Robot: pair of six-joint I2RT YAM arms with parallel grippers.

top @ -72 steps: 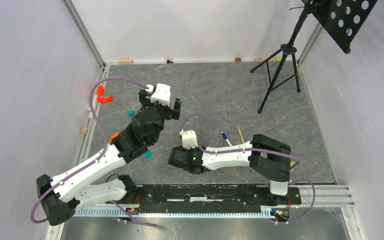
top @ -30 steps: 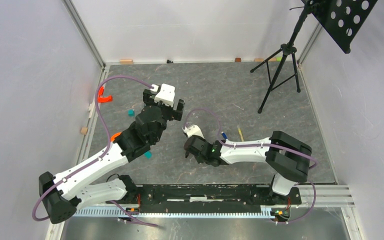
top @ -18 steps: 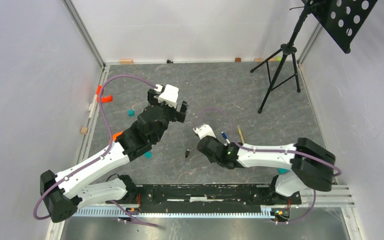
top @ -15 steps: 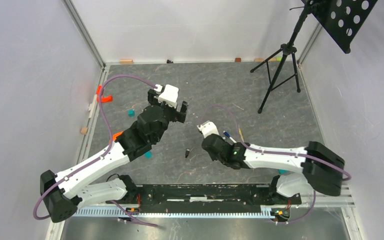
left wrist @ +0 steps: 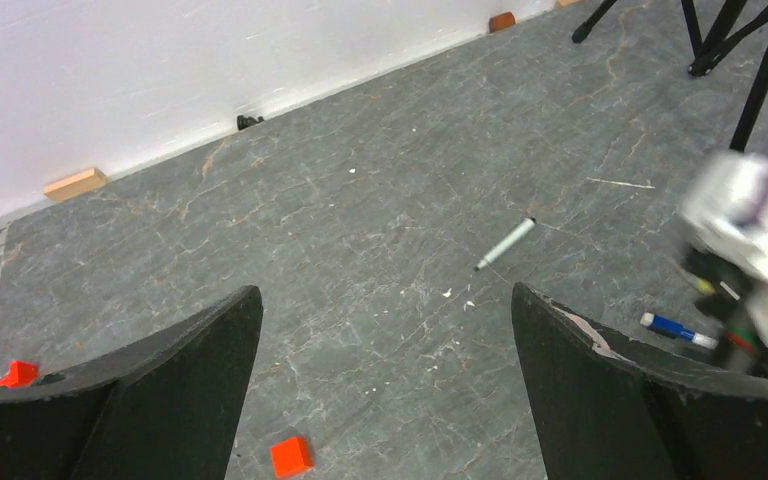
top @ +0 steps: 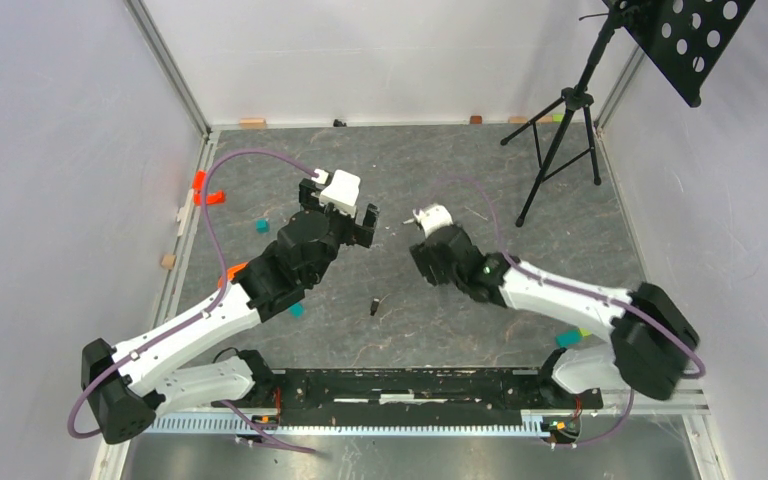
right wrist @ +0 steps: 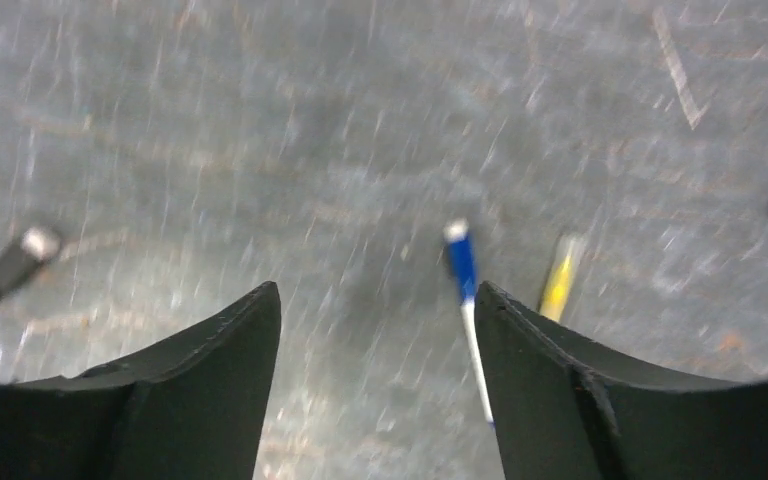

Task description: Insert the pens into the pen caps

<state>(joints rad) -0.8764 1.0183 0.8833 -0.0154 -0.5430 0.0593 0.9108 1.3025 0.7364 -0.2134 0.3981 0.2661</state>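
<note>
- Pens, counted: three, all lying flat on the grey floor [top: 460, 170].
  - One grey-white pen [left wrist: 505, 243] lay alone, with bare floor around it.
  - One white pen [right wrist: 475, 350] and one yellow pen [right wrist: 558, 280] lay just beside each other but did not touch.
- Caps, counted: two.
  - The blue cap [right wrist: 460, 262] was in line with the white pen and touched its end. The blur did not let me say how far it was pushed on.
  - The black cap [top: 373, 305] lay on the floor by itself between the two arms, well apart from the pens.
- Other small things: three teal cubes [top: 261, 226] in the top view and several red pieces [left wrist: 290, 456] in the left wrist view.
- Left claw [left wrist: 385, 295]: the fingers were spread wide and nothing was between them. It touched nothing. The grey-white pen showed through the gap, farther out on the floor.
- Right claw [right wrist: 377, 290]: it was also spread wide and empty.
  - Its wrist picture was blurred.
  - The white pen with the blue cap appeared close to the inner edge of the right-hand finger [right wrist: 600, 400]. The yellow pen was just beyond that finger, and the black cap was far off to the left.
  - No contact with any of them could be seen.
</note>
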